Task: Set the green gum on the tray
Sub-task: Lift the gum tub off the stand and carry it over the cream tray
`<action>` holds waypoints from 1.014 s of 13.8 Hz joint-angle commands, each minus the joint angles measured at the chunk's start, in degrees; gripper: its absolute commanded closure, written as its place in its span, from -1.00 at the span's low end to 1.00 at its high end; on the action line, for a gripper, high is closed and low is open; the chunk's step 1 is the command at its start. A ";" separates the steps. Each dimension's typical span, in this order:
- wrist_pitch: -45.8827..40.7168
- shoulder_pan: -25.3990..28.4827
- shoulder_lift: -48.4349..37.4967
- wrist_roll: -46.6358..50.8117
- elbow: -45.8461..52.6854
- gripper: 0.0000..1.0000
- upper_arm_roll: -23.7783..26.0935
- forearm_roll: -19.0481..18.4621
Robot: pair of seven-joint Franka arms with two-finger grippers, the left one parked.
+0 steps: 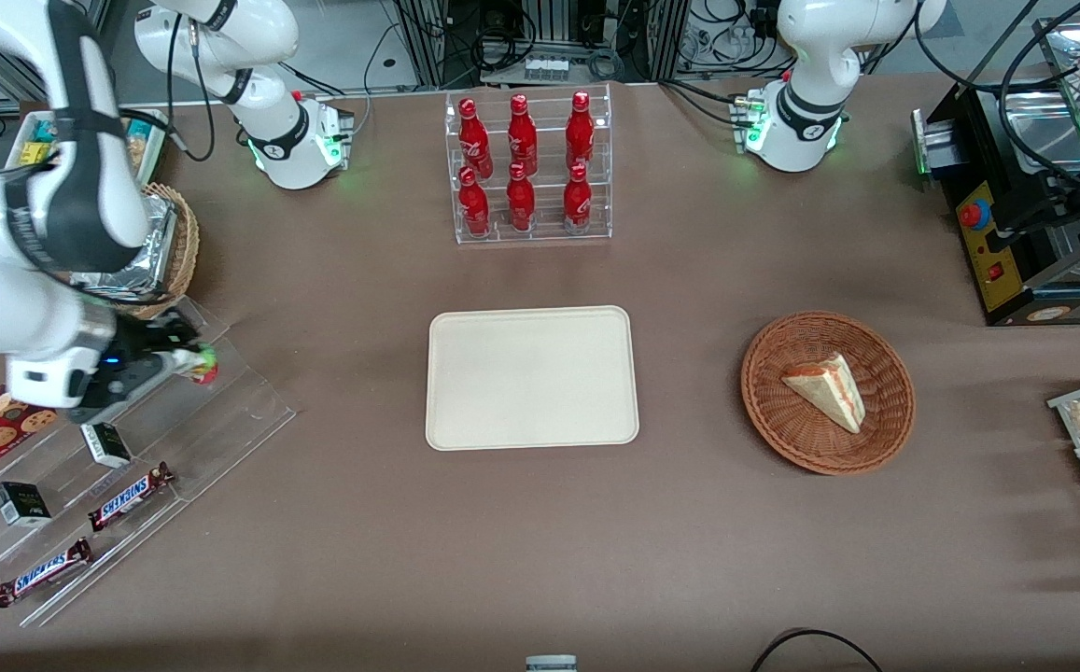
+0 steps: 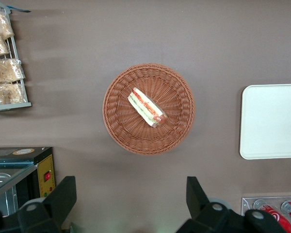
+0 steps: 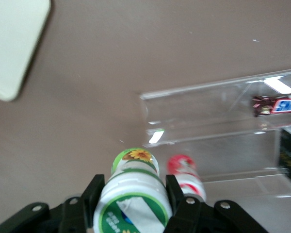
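Tray (image 1: 532,378) sits centre frame on the tabletop (image 1: 362,523). Gripper (image 3: 132,196) at left-edge acrylic rack (image 1: 222,411), fingers (image 3: 93,191) pinching green gum (image 3: 133,189). Risk: red gum (image 3: 184,175) alongside may topple on lift.

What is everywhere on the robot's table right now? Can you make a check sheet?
Surface: brown table, mostly bare near the front camera.
Job's things: green gum between the gripper's fingers, above the clear display steps; tray holds nothing.
Clutter: red gum beside the green one; Snickers bars; red bottles in a rack; sandwich in a wicker basket.
Grippers: gripper shut on the gum, over the steps.
Cables: black cable at the table edge.
Surroundings: black machine toward the parked arm's end.
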 commanded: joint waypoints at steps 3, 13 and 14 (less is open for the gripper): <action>3.05 13.10 2.64 25.01 1.37 1.00 -0.52 1.10; 13.95 29.90 20.21 65.02 13.58 1.00 -0.52 5.41; 15.09 31.13 21.61 67.05 14.46 1.00 -0.61 5.32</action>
